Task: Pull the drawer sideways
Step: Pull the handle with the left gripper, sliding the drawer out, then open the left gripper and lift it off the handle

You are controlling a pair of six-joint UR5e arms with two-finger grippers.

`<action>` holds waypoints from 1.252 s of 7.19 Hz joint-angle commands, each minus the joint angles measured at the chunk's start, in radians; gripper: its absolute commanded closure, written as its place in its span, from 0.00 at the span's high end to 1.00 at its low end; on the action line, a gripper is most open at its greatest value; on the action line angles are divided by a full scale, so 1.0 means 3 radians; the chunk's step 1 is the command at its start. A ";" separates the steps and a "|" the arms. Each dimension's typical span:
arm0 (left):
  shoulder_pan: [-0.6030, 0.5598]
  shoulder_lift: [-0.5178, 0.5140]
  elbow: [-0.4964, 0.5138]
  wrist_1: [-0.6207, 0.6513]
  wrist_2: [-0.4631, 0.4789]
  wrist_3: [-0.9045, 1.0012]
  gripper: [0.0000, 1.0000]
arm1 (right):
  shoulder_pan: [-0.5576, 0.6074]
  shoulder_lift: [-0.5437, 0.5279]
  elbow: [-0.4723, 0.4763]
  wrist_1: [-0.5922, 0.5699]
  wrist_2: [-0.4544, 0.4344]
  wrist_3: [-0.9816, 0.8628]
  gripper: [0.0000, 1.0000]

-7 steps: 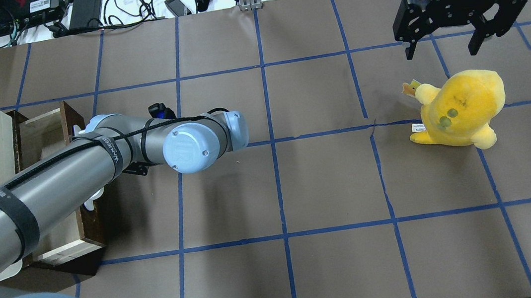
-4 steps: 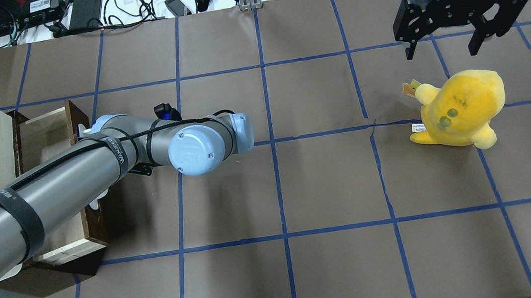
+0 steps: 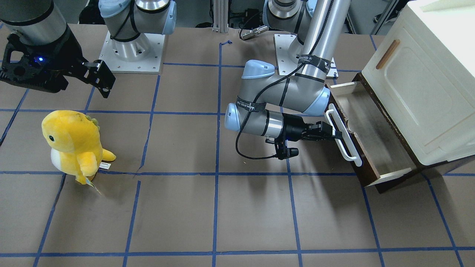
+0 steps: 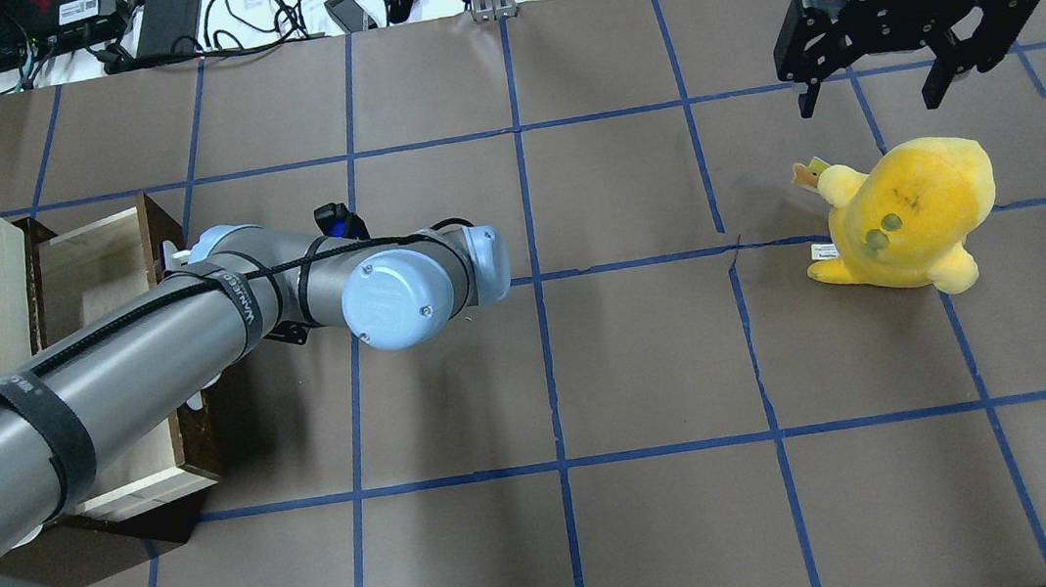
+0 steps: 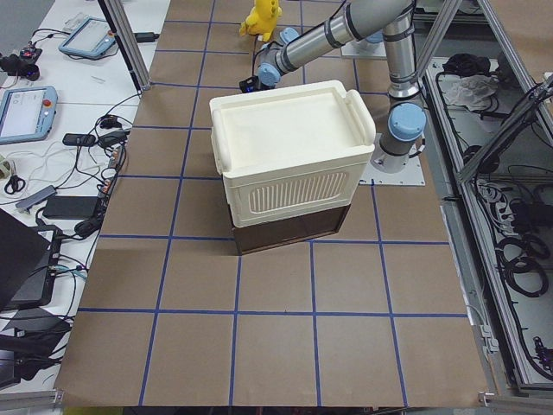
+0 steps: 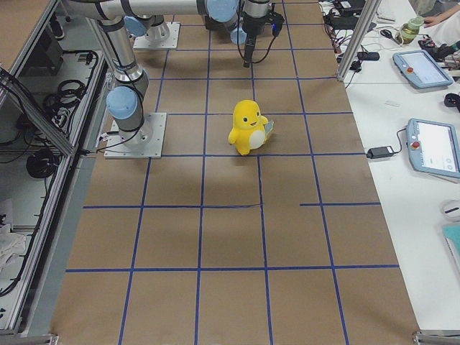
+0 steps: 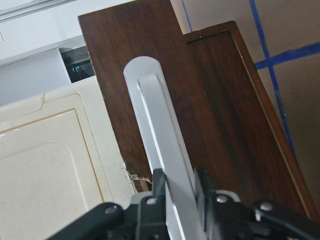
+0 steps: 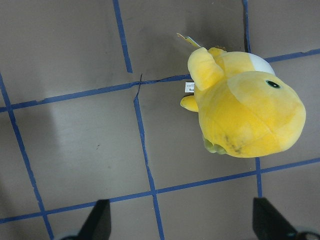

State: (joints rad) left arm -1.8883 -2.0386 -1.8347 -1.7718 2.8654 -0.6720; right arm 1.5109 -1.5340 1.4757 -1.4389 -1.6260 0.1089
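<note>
The left gripper (image 3: 335, 135) is clenched on the white bar handle (image 3: 351, 155) near its middle, with a finger (image 7: 158, 187) on either side of the bar. The handle fronts the drawer (image 3: 373, 137), which stands partly out from under the cream cabinet (image 3: 419, 85) at the counter's (image 3: 252, 207) left end. Well apart, the right gripper (image 4: 870, 94) hangs spread wide, holding nothing, near a yellow plush toy (image 4: 907, 210).

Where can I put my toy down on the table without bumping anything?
The widest bare patch is the table's middle, between the yellow plush toy and the left arm. The operators'-side strip is bare too. It is crowded by the open drawer and cream cabinet, where the left arm's jaws grip the handle.
</note>
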 commanded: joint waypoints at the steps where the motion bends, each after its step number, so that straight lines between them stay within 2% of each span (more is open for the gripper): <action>1: -0.0005 0.0000 0.0000 -0.0005 0.0005 0.0000 0.56 | 0.0000 0.0000 0.0000 0.0005 0.0000 0.0000 1.00; 2: -0.0005 0.0005 0.0005 0.0025 -0.0040 0.0000 0.90 | 0.0000 0.0000 0.0000 0.0005 0.0000 0.0000 1.00; 3: -0.0005 0.0025 0.0010 0.0031 -0.0046 0.0000 1.00 | 0.0000 0.0000 0.0000 0.0000 0.0000 0.0000 1.00; 5: -0.0036 0.0097 0.0153 0.0036 -0.0198 0.0051 1.00 | -0.0005 0.0000 0.0000 0.0000 0.0000 0.0000 1.00; 6: -0.0061 0.0188 0.0331 0.0036 -0.0478 0.0350 1.00 | 0.0000 0.0000 0.0000 0.0000 0.0000 0.0000 1.00; 7: -0.0097 0.0285 0.0591 0.0061 -0.0906 0.0758 1.00 | 0.0000 0.0000 0.0000 0.0000 0.0000 0.0000 1.00; 9: -0.0062 0.0525 0.1082 0.0163 -0.2045 0.1088 1.00 | 0.0000 0.0000 0.0000 0.0005 0.0000 0.0000 1.00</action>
State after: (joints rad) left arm -1.9120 -1.9243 -1.5927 -1.7404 2.4375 -0.4098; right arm 1.5109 -1.5341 1.4757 -1.4386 -1.6260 0.1089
